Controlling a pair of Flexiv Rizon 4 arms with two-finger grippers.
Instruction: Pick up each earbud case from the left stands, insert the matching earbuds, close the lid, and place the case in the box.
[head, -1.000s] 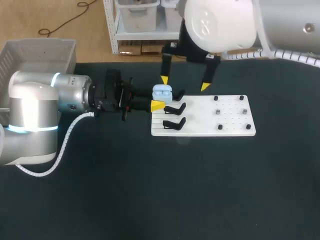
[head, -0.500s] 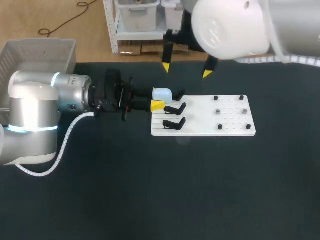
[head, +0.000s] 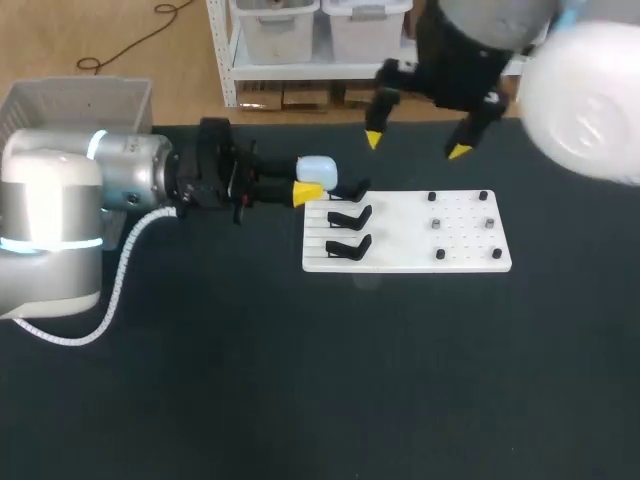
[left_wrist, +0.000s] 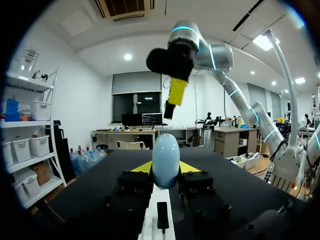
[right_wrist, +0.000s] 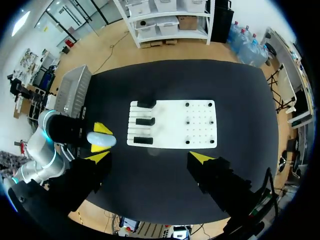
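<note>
A pale blue earbud case (head: 318, 168) with its lid down is held sideways in my left gripper (head: 312, 181), just off the back left corner of the white board (head: 405, 262). In the left wrist view the case (left_wrist: 166, 160) stands between the two yellow tips, and both fingers press on it. My right gripper (head: 416, 146) hangs high over the table's back edge, open and empty. From the right wrist view the case (right_wrist: 101, 139) lies far below, beside the board (right_wrist: 172, 125), and my right gripper (right_wrist: 150, 158) is spread wide.
Three black stands (head: 349, 215) (head: 348, 245) sit empty on the board's left side. Small black and grey pegs (head: 437, 224) dot its right half. A grey box (head: 75, 100) stands off the table's back left corner.
The case's lid was open a second ago and is down now. My right gripper has risen and swung right, away from the case. My left gripper has drawn the case slightly back and left.
</note>
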